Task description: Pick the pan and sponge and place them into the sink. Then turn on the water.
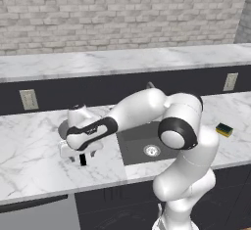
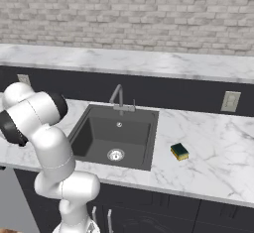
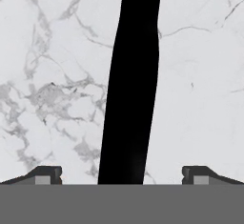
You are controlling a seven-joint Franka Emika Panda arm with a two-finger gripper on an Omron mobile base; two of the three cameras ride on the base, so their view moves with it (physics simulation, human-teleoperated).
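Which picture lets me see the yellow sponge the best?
The right base view: the sponge lies in full sight on the marble counter, just right of the sink. The left base view shows it small and far off, near the right edge. The hand view looks at the pan's black handle.

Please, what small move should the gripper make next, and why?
Probably lower a little and close. The open two-finger gripper straddles the pan's thin straight black handle, which lies on the white marble counter between the finger tips, not yet gripped.

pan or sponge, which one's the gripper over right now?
The pan: the open gripper straddles its black handle, left of the sink. The sponge lies right of it.
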